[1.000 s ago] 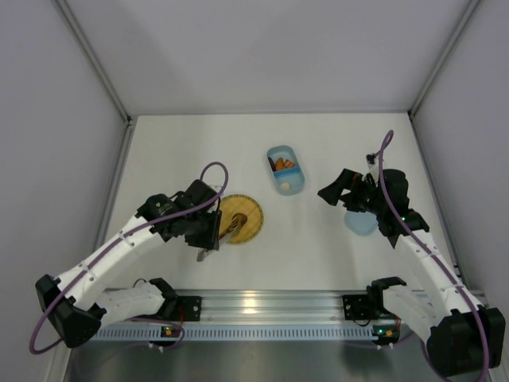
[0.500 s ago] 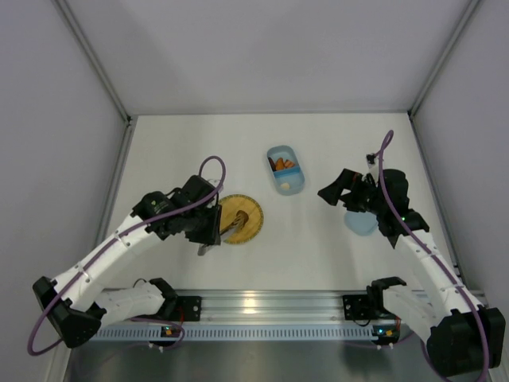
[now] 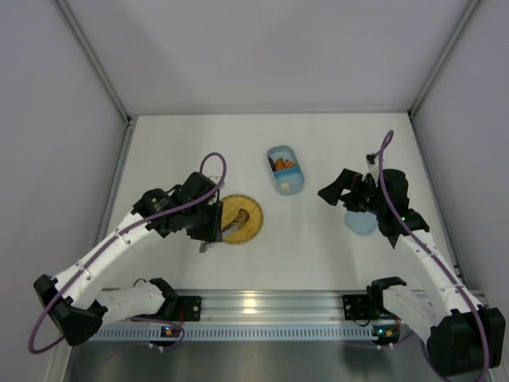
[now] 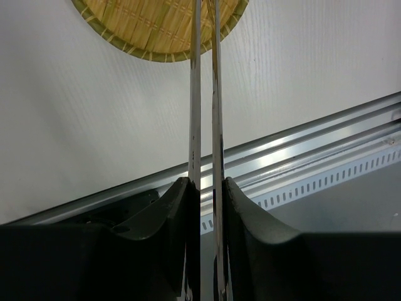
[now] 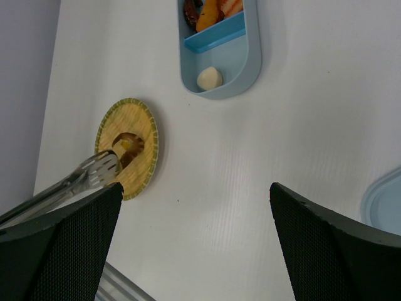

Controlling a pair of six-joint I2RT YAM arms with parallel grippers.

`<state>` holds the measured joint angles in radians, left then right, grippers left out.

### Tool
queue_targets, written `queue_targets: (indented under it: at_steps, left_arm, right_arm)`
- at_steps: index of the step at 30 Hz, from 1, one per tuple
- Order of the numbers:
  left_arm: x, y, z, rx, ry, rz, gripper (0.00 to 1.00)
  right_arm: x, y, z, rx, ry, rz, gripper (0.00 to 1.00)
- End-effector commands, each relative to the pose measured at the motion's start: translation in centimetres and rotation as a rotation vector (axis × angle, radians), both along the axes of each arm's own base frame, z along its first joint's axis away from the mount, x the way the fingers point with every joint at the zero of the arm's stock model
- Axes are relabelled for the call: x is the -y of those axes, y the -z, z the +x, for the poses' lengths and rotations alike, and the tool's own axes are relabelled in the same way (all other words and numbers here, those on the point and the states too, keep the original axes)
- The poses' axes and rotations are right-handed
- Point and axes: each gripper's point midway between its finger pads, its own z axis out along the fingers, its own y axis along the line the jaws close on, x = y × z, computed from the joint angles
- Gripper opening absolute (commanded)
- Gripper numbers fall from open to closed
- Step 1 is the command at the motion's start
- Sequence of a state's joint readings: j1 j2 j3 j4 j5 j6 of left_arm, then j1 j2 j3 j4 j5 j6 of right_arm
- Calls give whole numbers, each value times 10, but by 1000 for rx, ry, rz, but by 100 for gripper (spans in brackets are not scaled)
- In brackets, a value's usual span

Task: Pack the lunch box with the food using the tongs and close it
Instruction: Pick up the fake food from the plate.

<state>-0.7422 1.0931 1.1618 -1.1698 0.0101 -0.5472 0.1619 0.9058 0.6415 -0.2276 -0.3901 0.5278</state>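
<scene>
My left gripper [image 4: 207,183] is shut on the tongs [image 4: 195,94], squeezing their two pale arms nearly parallel. The tongs [image 5: 94,172] reach over the round yellow plate [image 5: 143,174], with their tips at a brown piece of food [image 5: 130,145]. I cannot tell whether the piece is pinched. The light-blue lunch box [image 3: 296,181] stands open beyond the plate [image 3: 253,228]. It holds orange and dark red food [image 5: 210,11] in one compartment and a white piece [image 5: 209,78] in the other. My right gripper [image 5: 195,188] hangs open and empty above the table, right of the box.
The box's lid [image 3: 360,224] lies on the table under my right arm, and its corner shows as lid [image 5: 383,202] in the right wrist view. The aluminium rail [image 4: 301,141] runs along the near table edge. White walls enclose the table on three sides.
The left arm has risen slightly with the tongs still squeezed over the plate. The right arm has not moved.
</scene>
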Motion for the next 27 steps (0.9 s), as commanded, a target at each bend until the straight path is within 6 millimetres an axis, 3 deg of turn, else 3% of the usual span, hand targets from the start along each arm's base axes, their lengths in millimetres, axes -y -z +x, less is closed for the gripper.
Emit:
queue_targets:
  at_steps: [1, 18, 27]
  left_arm:
    - [11, -19, 11, 59, 4, -53, 27]
    - [8, -32, 19, 108, -18, -54, 22]
    - [21, -49, 33, 159, -22, -96, 22]
  right_arm:
    - [-7, -20, 9, 82, -19, 17, 100]
    - [-8, -25, 11, 89, -23, 18, 99]
    - [-7, -23, 11, 85, -20, 16, 99]
